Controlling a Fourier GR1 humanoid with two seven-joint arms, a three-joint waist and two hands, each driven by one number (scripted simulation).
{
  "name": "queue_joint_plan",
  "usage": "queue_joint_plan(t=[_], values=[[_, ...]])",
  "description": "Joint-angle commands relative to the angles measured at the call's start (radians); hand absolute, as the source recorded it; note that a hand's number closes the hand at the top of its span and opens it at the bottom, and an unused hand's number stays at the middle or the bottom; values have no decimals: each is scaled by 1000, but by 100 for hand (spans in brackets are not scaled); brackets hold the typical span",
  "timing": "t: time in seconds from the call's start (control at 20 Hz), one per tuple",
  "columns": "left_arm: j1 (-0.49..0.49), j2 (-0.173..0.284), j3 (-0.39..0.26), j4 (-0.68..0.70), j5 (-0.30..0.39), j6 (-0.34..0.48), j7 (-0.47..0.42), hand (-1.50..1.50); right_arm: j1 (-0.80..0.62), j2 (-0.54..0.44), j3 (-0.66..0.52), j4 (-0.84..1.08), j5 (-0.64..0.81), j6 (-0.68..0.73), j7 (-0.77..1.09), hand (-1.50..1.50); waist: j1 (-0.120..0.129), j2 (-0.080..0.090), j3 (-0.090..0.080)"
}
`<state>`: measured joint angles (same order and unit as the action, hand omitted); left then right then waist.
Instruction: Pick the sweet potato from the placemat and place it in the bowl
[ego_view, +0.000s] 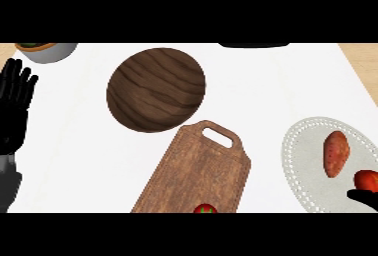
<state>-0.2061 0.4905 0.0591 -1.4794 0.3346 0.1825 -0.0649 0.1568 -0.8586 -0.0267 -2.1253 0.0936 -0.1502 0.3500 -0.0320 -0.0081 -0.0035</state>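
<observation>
- A white counter top (295, 85) fills the head view, with a strip of pale wood showing along its far left and far right corners.
- The left hand (15, 107) shows at the view's left edge, fingers straight and pointing up, apart from one another and holding nothing; it rests there with its grey forearm (7, 182) below it.
- Of the right hand (367, 198) only a dark tip shows at the lower right corner; whether its fingers are spread or curled cannot be told.
- Just above that right hand lies a red round fruit (367, 180), cut off by the view's right edge; it looks to be touching the hand, but this is not certain.
- The sweet potato (336, 153) lies up and to the left of the right hand, lengthwise on the placemat (303, 165), near the red fruit but apart from it.
- The placemat is a pale grey round one with a lacy rim, under and to the left of the right hand.
- The bowl (156, 90), dark wood with visible grain, sits well to the right of the left hand and far up-left of the right hand.
- A wooden cutting board (193, 172) with a handle slot lies between the two hands, its handle end just beside the bowl's near rim.
- A small red and green item (205, 208) sits at the board's near edge, mostly cut off.
- Above the left hand, a grey pot (48, 50) stands at the far left corner.
- A dark object (255, 45) is at the far edge, too cropped to identify.
</observation>
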Motion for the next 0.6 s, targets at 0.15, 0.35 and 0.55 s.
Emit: queue_joint_plan(t=[0.15,0.35,0.55], values=[[8,-31,-9,-10,-16,9,-17,0,71,-224,-91,-63,-160,295,216,-150,8,4,1],[8,-3,15,-4,-2,-27,-11,0,64,-318,-141,-51,-261,453,259,-150,21,7,2],[-7,-62,-14,12,-48,-2,-20,0,68,-268,-197,-46,-307,540,296,-150,21,6,3]])
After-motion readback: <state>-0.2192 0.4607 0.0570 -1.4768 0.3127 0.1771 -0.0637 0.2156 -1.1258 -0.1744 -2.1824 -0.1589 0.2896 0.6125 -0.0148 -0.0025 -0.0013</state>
